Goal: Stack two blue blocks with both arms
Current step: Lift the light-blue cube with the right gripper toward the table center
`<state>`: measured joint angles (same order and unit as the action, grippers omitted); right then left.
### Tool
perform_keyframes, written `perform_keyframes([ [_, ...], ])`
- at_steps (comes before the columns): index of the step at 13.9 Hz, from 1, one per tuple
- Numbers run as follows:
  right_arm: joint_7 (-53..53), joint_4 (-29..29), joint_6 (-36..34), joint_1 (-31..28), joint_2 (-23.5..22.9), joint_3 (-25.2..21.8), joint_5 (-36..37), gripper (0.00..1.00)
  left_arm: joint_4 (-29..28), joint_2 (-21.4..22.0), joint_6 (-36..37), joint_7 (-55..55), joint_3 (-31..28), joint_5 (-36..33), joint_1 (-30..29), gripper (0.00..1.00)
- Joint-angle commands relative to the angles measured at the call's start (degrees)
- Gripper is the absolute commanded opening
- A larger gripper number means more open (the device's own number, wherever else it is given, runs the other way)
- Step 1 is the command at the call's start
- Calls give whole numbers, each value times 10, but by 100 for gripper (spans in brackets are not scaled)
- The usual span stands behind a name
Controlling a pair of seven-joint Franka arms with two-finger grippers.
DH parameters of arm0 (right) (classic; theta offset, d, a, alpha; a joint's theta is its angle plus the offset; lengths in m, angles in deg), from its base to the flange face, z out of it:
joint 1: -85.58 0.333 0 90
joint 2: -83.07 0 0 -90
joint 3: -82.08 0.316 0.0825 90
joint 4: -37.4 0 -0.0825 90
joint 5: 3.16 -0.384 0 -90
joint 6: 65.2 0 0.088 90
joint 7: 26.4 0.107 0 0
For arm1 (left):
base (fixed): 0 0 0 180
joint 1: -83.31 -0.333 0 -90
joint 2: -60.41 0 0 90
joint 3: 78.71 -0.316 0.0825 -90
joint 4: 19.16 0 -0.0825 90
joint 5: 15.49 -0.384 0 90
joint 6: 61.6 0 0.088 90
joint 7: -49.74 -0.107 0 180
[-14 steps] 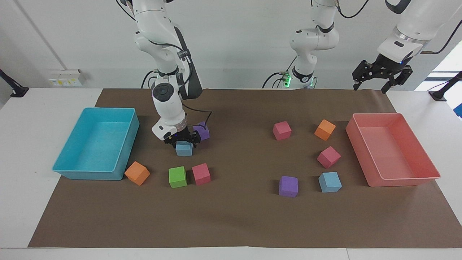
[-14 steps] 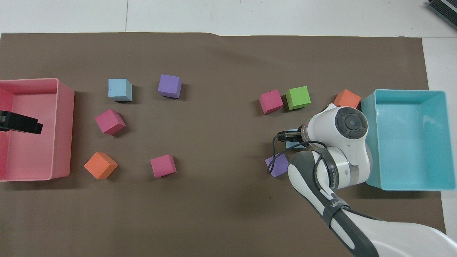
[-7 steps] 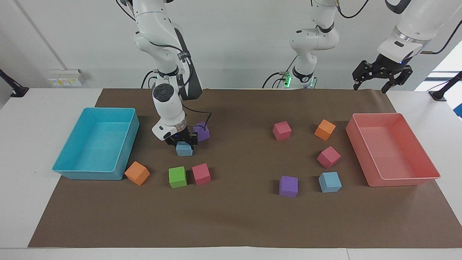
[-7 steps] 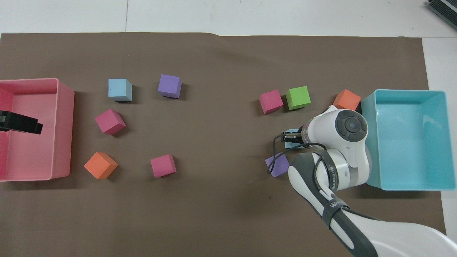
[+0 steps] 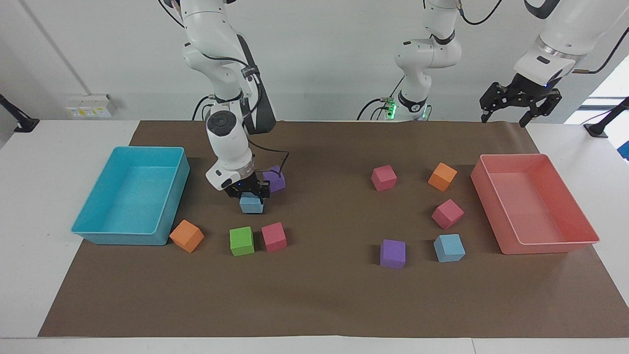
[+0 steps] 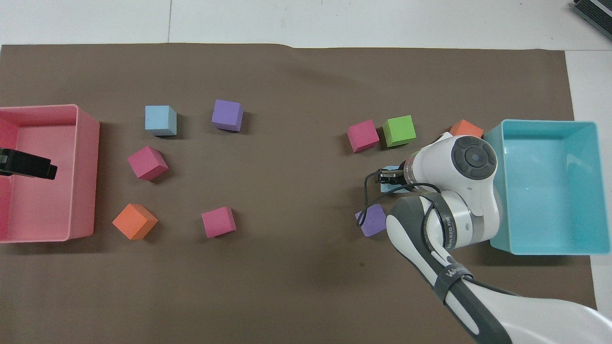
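Note:
One blue block [image 5: 251, 206] [image 6: 393, 168] is between the fingers of my right gripper [image 5: 251, 194] [image 6: 389, 176], which is shut on it from above, low at the mat. The arm's wrist hides most of this block in the overhead view. The other blue block [image 5: 449, 248] [image 6: 160, 120] sits free on the mat toward the left arm's end, beside a purple cube [image 5: 393, 253]. My left gripper [image 5: 506, 117] [image 6: 28, 165] hangs open and high in the air over the pink bin [image 5: 550, 246], where the arm waits.
A purple cube [image 5: 276, 179] lies close beside the right gripper, nearer to the robots. Green [image 5: 242, 241], pink [image 5: 273, 237] and orange [image 5: 186, 236] cubes lie farther out. The turquoise bin [image 5: 118, 237] stands at the right arm's end. Pink and orange cubes lie near the pink bin.
My right gripper's fingers have closed in on the blue block and its wrist has risen slightly. The left arm has not moved.

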<state>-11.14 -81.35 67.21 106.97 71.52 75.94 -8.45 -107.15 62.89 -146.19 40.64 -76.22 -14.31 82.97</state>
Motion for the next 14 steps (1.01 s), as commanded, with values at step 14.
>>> perform_keyframes([
  [14,237,315,-153,175,-184,0,33,0,14,-5,14,-4,4,0,-8,100],
])
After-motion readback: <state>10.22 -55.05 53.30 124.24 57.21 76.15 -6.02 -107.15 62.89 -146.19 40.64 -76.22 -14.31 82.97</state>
